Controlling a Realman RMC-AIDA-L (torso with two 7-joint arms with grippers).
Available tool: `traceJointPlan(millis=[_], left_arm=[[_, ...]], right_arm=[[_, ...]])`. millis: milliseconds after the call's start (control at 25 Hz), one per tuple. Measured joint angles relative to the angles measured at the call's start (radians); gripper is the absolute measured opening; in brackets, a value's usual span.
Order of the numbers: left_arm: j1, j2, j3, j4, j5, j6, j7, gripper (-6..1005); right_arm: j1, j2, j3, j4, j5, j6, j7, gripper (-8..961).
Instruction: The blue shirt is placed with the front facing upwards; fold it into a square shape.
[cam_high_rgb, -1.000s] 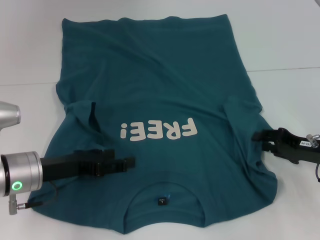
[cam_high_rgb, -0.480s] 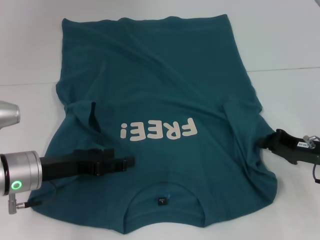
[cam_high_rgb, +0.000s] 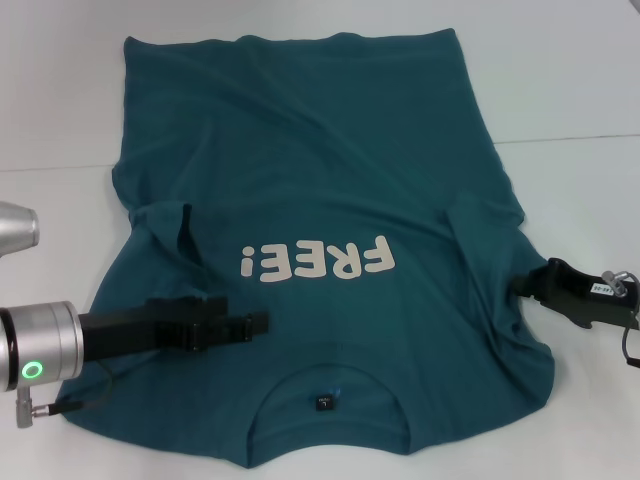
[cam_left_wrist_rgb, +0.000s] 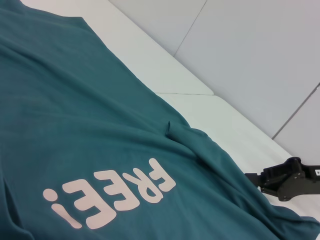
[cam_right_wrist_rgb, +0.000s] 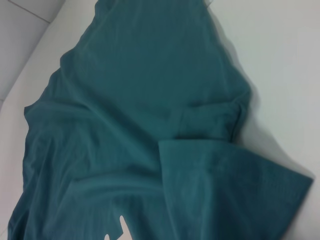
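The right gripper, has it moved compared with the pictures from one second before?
No. The right gripper has stayed at the blue shirt edge.

I see a white table (cam_high_rgb: 580, 90) around the shirt in the head view, matte and plain, with a thin straight seam (cam_high_rgb: 570, 138) crossing it toward the right edge and picking up again on the left side (cam_high_rgb: 55, 168). Through the left wrist camera I make out the table's pale top (cam_left_wrist_rgb: 165, 70) ending against a light grey floor (cam_left_wrist_rgb: 260, 55) marked by thin darker joint lines. The right wrist camera gives me more of that same white surface (cam_right_wrist_rgb: 280, 65), with one faint line (cam_right_wrist_rgb: 27, 11) near a corner
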Motion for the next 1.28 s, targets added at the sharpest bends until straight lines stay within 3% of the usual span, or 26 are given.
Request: traceJointPlan(millis=[680,1280], left_arm=[[-0.003,-0.002,0.003,0.0,-0.005,-0.011,0.0,874],[-0.016,-0.003,0.004,-0.004,-0.008,-0.027,0.0,876]], right_arm=[[0.013,-0.008,0.001,-0.015,0.055,-0.057,-0.058,24],[0.103,-0.001,-0.084,-0.022,0.051,-0.065,-0.059,29]])
